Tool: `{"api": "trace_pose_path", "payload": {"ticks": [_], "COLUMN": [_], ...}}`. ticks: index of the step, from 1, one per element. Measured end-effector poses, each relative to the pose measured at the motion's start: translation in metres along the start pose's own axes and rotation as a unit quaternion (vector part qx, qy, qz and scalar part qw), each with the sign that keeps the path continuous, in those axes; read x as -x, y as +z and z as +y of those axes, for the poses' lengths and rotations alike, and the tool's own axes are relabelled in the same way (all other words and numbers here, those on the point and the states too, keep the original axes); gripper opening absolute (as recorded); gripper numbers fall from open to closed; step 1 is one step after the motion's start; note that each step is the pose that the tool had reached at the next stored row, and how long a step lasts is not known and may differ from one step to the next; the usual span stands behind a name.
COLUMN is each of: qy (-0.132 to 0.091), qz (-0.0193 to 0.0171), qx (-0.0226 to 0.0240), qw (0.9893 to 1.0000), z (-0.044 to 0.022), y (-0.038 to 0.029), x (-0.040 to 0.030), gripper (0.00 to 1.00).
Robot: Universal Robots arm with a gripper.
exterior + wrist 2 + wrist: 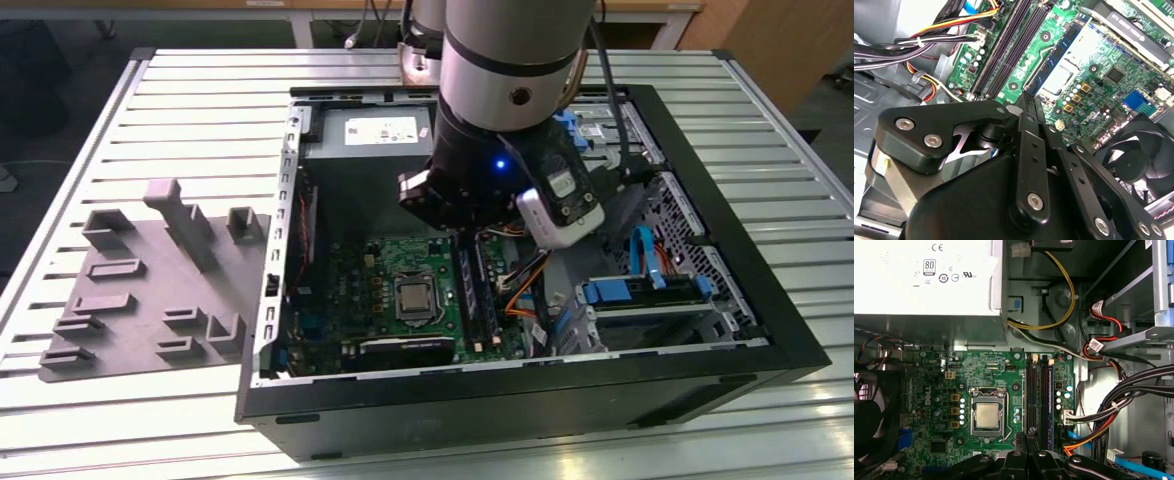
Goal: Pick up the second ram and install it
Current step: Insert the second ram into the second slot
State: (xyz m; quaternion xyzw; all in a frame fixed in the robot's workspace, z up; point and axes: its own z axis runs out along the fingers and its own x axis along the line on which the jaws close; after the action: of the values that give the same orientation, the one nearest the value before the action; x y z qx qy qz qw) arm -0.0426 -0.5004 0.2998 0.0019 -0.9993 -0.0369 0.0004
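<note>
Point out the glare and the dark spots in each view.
Exterior view: light glares off the slatted table. First wrist view: the power supply is washed out bright, the fan sits in shadow. Second wrist view: the motherboard is evenly lit.
</note>
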Motion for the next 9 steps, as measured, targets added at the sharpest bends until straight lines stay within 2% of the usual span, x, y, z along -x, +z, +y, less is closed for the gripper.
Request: {"api": "trace_pose_path", "payload": {"ticks": [9], "qy": [0.000], "qz": [0.0000], "qx": [0.0000], "qw": [1.0000], "z": [-0.0002], "y": [0.0023], "x": [0.0000], "gripper": [0.11]}}
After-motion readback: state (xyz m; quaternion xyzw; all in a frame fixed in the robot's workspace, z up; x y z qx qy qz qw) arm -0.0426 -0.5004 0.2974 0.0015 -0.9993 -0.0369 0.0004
